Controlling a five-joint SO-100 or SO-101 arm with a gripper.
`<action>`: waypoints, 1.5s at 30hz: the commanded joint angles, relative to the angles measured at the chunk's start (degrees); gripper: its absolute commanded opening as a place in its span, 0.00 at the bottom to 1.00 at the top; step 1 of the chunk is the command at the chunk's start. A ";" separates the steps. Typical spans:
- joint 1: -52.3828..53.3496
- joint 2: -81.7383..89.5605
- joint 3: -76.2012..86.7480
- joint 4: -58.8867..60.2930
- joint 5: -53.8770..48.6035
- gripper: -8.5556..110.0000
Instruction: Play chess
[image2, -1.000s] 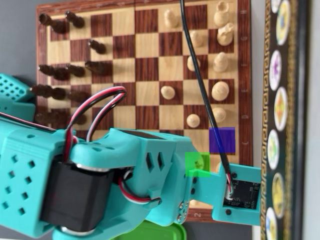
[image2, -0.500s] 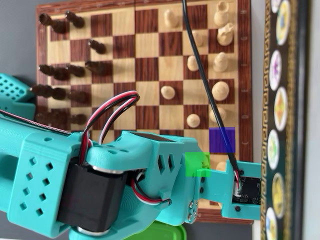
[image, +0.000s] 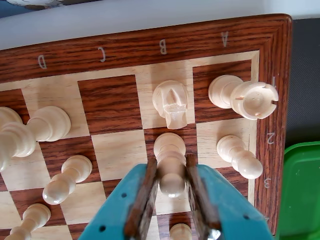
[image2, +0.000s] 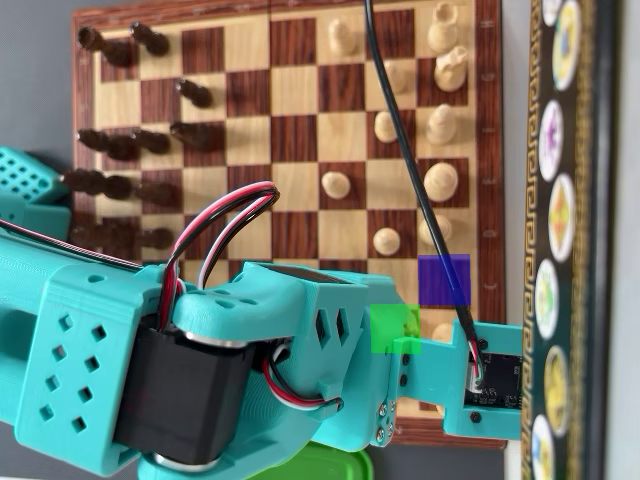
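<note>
We see a chessboard (image: 115, 55) of glossy, grained dark and pale wood. The pale pawn (image: 170, 162) looks like smooth turned wood with a soft sheen. The gripper (image: 170, 200) is matt turquoise plastic, its fingers (image: 142, 200) lined with rough brown pads. A green lid (image: 302, 190) looks like smooth plastic.

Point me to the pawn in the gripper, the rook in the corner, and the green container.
pawn (image: 171, 165), wrist view, on its body between the fingers
rook (image: 254, 99), wrist view, on its notched top
green container (image: 302, 190), wrist view, on its flat top right of the board
</note>
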 joint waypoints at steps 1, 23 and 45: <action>0.70 0.70 -2.02 0.09 -0.26 0.13; 0.62 1.41 -2.20 0.09 -0.26 0.20; -0.09 16.70 7.21 1.93 0.09 0.20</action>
